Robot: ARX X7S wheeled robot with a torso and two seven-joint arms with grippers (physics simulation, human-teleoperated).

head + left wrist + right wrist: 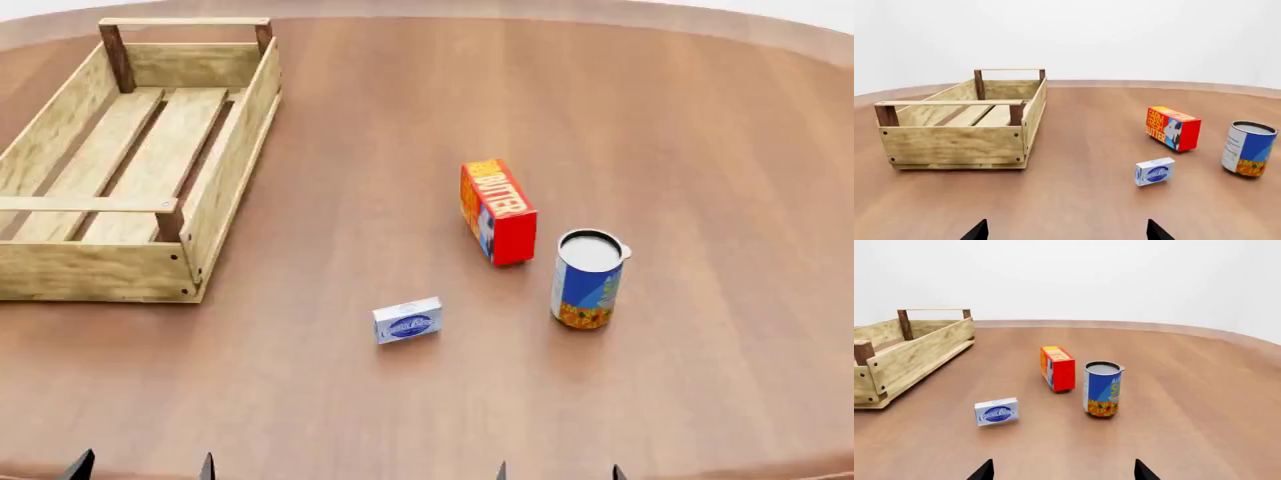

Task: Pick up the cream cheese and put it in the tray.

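The cream cheese [407, 321] is a small white-and-pale-blue box with a dark blue oval logo, lying on the wooden table in front of the other groceries; both wrist views also show the cream cheese [1154, 171] [996, 411]. The tray [214, 200] is a long light-wood crate with dark corner posts at the far left, holding nothing, and the tray [954, 145] [914, 357] appears in both wrist views too. My left gripper [143, 467] [1066, 232] and right gripper [558, 472] [1063, 471] stand open at the near table edge, only their dark fingertips showing, nothing between them.
A red-orange butter box [497, 211] [1173, 128] [1058, 368] stands behind the cream cheese. A blue-and-orange can [587, 279] [1248, 148] [1102, 388] stands upright just right of it. The round table's far rim [801, 25] curves across the back.
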